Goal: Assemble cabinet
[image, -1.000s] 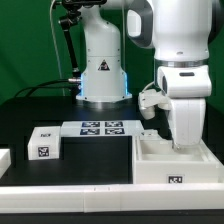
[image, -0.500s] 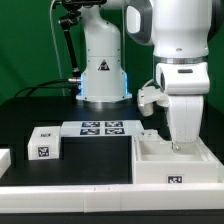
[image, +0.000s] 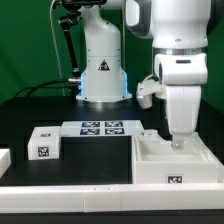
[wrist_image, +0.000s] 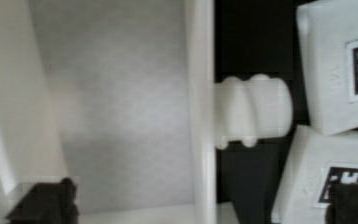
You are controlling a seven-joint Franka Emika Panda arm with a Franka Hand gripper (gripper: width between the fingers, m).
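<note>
The cabinet body, a large open white box with a tag on its front, stands at the exterior view's right. My gripper hangs just above its back part, with the fingers down over the box. In the wrist view the gripper is open and empty. One dark fingertip is over the box's inner floor and the other is outside, so the side wall lies between them. A ribbed white knob sticks out from that wall. A small tagged white piece lies at the left.
The marker board lies flat mid-table in front of the robot's base. A long white rail runs along the front edge. Another white part shows at the far left edge. Tagged white surfaces lie beside the knob.
The arm has risen a little and shifted slightly toward the exterior view's left, above the cabinet body. The parts on the table have not moved.
</note>
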